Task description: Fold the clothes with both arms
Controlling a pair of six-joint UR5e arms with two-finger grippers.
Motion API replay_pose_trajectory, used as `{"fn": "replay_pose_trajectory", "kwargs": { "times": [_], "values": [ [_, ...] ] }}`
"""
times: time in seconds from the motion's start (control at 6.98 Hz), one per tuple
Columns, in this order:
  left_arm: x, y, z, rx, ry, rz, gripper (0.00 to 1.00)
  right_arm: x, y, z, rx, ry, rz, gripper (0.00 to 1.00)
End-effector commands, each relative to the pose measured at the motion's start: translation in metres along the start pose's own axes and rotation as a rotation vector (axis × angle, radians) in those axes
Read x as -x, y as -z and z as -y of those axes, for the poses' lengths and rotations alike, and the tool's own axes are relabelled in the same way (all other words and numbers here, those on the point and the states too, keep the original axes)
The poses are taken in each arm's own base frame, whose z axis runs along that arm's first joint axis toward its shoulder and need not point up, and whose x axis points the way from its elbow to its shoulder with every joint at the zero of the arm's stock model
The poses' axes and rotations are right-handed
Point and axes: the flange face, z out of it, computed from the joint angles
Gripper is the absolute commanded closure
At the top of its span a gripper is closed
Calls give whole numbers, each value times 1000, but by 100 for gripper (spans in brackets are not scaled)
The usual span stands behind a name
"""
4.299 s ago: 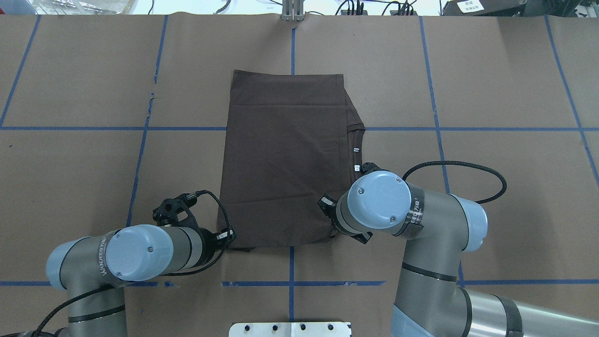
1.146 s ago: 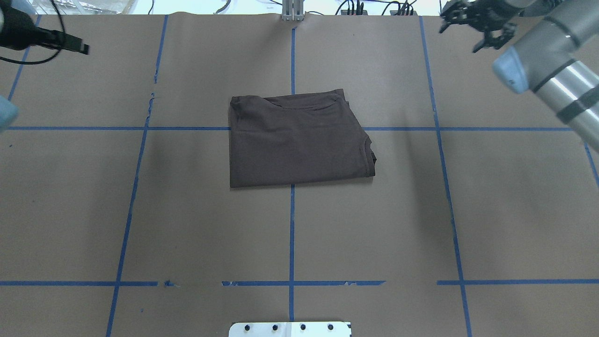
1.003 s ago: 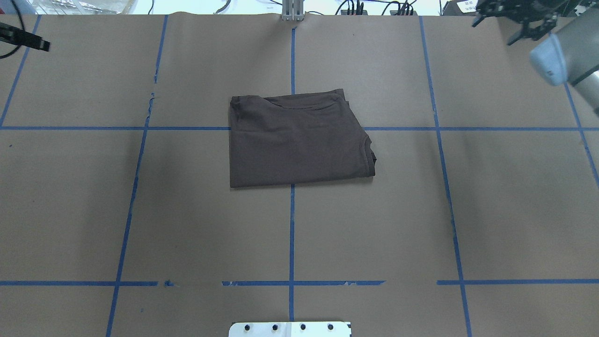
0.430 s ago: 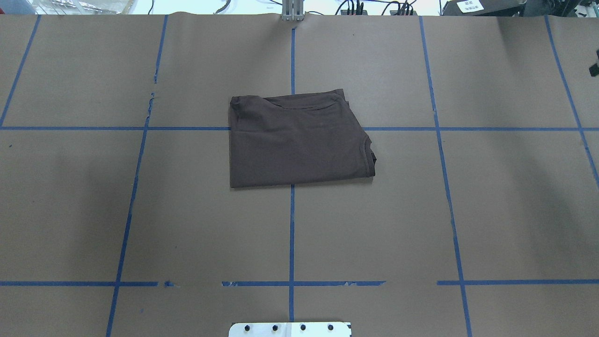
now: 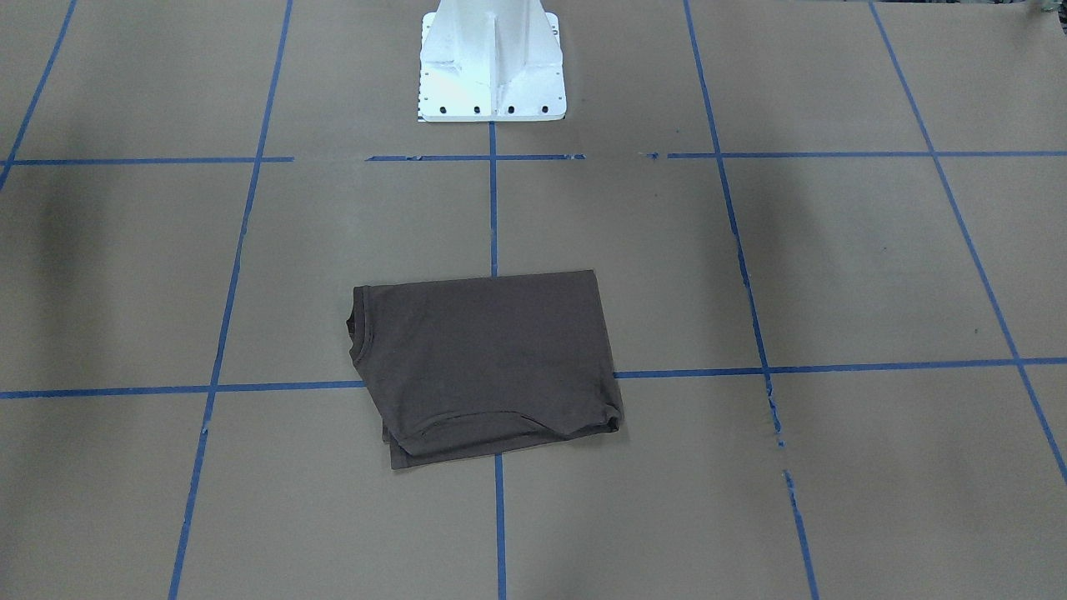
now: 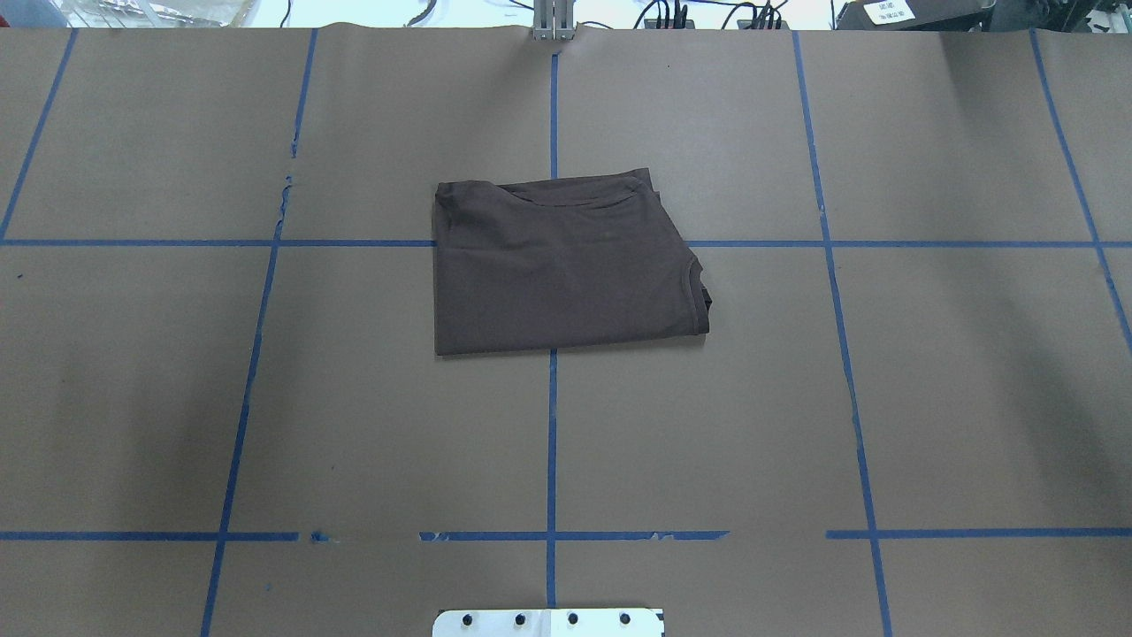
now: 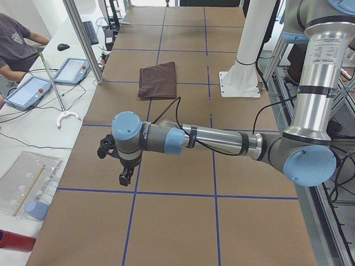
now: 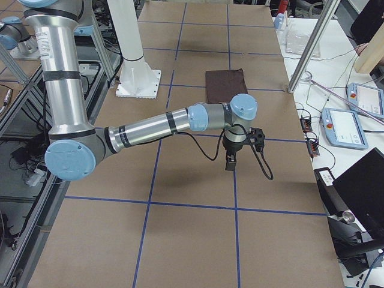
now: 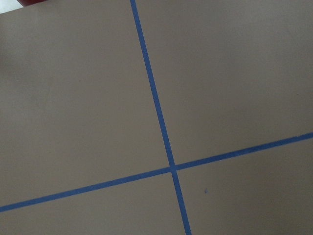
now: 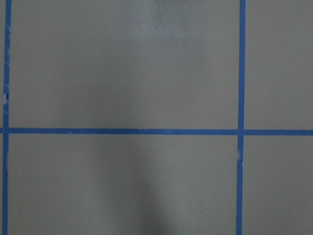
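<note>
Overhead exterior view shows the shirt lying flat in the middle of the table, folded into a compact rectangle over the crossing of two tape lines. Its collar edge looks away from the robot. No arm is in this view.

The left gripper shows only in the exterior left view, and the right gripper in the exterior right view and at the top edge of the left one. Each hangs above bare table, well apart from the shirt and holding nothing. Whether the jaws are spread or pressed together I cannot tell from these side views. Both wrist cameras see only paper and tape, apart from a bit of a red object in the left one.

I judge that the folding is almost finished and the step in hand is to park the arms. To do it well, the left arm and right arm should stay high and out at the table ends, so that no cable or finger brushes the cloth. The far edge shows a slightly uneven layer, and the right side sticks out a little. If a correction is wanted, a light pinch at that corner should be enough, because thin cloth slides easily on paper.
</note>
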Motion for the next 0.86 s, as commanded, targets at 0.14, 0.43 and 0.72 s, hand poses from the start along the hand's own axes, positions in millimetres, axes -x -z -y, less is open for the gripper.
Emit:
{"fn": "replay_pose_trajectory", "kwargs": {
  "times": [0.14, 0.43, 0.72],
  "values": [
    [-15, 6, -6, -21, -17, -49, 0, 4, -39, -16, 74, 14, -21, 0],
    [-12, 0, -22, -7, -10, -44, 0, -9, -49, -26, 92, 4, -21, 0],
    [2, -16, -41, 22, 14, -49, 0, -19, -57, -35, 112, -10, -17, 0]
  ]
}}
